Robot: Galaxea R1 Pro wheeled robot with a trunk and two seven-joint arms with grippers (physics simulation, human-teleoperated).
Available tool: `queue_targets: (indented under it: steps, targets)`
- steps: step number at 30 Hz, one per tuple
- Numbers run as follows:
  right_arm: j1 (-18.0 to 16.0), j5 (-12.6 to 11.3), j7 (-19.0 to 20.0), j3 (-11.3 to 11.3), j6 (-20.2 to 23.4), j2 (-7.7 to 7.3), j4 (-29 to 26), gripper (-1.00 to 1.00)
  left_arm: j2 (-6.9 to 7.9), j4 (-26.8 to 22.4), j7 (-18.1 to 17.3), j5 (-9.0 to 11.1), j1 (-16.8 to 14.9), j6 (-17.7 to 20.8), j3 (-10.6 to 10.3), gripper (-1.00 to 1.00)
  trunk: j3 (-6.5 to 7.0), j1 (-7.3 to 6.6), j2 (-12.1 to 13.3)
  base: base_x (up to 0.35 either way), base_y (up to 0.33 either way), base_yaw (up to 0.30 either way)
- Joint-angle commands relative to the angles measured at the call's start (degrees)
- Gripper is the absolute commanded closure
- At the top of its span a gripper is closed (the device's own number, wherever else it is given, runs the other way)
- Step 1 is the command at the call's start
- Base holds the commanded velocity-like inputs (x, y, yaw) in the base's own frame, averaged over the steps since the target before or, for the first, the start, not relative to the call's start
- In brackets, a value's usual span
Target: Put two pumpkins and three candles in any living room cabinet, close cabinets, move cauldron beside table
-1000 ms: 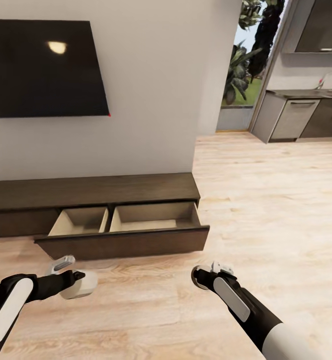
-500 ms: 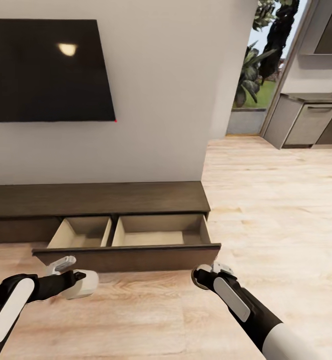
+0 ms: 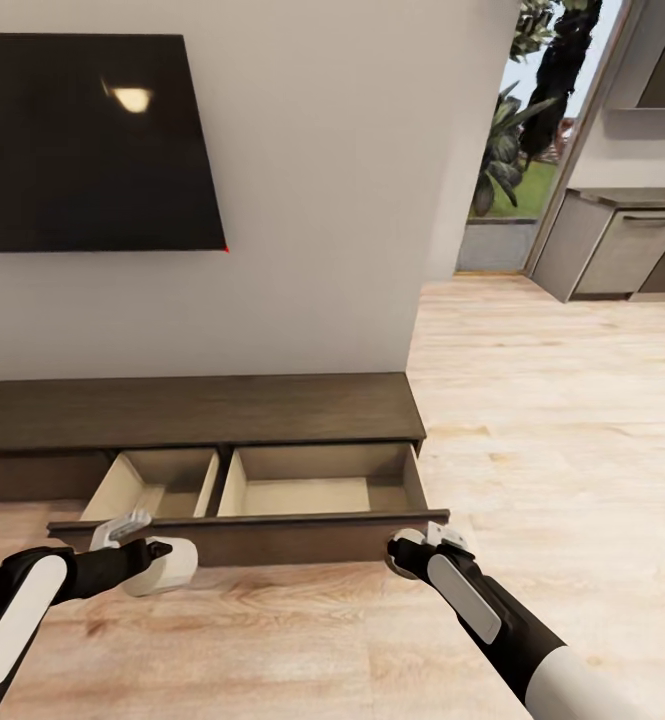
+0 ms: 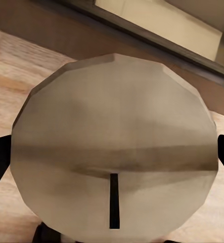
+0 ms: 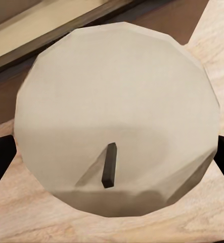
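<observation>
Wood floor (image 3: 532, 420) w/ cabinet (image 3: 202, 410) drawer open; both jaws clamped on candles (image 4: 114, 152) (image 5: 117, 121).

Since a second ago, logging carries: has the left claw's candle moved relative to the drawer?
Yes. The candle now overlaps the open drawer's front panel; earlier bare floor separated them.

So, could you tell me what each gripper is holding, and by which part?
Each holds a candle by its sides: the left gripper one candle, the right gripper another candle, wick ends facing the wrist cameras.
</observation>
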Motion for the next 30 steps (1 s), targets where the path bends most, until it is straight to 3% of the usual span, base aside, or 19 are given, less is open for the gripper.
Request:
queue_targets:
  steps: [1, 10, 13, 16, 20, 22, 24, 26, 30]
  targets:
    - [-0.1, -0.4, -0.4, 0.2, 0.1, -0.06, -0.1, 1.0, -0.01, -0.1, 0.5, 0.5, 0.0, 0.2, 0.0, 1.0, 0.13, -0.22, 0.4, 0.011, 0.0, 0.0]
    - [-0.1, -0.4, -0.5, 0.1, 0.6, -0.07, -1.0, 1.0, 0.15, 0.2, 0.9, 0.3, 0.0, 0.1, -0.2, 1.0, 1.75, -2.2, 4.0, 0.002, 0.0, 0.0]
    - [-0.1, -0.3, -0.6, 0.2, 1.5, -0.01, -1.5, 1.0, -0.36, 0.1, 6.8, -4.5, -0.1, 0.1, -0.2, 1.0, 2.29, -2.86, 5.2, 0.0, 0.0, 0.0]
    - [-0.1, -0.3, -0.9, 0.2, 1.7, -0.04, -2.6, 1.0, -0.82, -0.1, 9.3, -5.7, 0.0, 0.0, -0.4, 1.0, 2.83, -3.52, 6.4, 0.0, 0.0, 0.0]
    - [-0.1, -0.3, -1.1, 0.5, 1.8, -0.02, -4.2, 1.0, -2.5, -0.1, 10.1, -6.3, 0.0, 0.0, -1.4, 1.0, 3.54, -4.4, 8.0, 0.0, 0.0, 0.0]
    - [-0.1, -0.3, -2.0, 2.4, 1.9, 0.04, -5.7, 1.0, -3.15, -0.1, 10.3, -6.9, 0.0, 0.0, -3.2, 1.0, 3.9, -4.84, 8.8, 0.0, 0.0, 0.0]
    - [-0.1, -0.3, -5.6, 5.0, 2.4, 0.38, -7.9, 1.0, -3.48, -0.1, 10.4, -7.7, 0.0, -0.1, -5.7, 1.0, 4.26, -5.28, 9.6, 0.0, 0.0, 0.0]
    - [-0.1, -0.4, -12.4, 6.7, 3.7, 2.08, -10.8, 1.0, -3.7, -0.1, 10.5, -8.1, 0.0, -0.2, -8.3, 1.0, 4.62, -5.71, 10.4, 0.0, 0.0, 0.0]
    - [-0.1, -0.5, -19.6, 7.4, 6.2, 5.96, -12.1, 1.0, -3.78, -0.4, 10.4, -8.2, 0.0, -0.2, -9.8, 1.0, 5.34, -6.59, 12.0, 0.0, 0.0, 0.0]
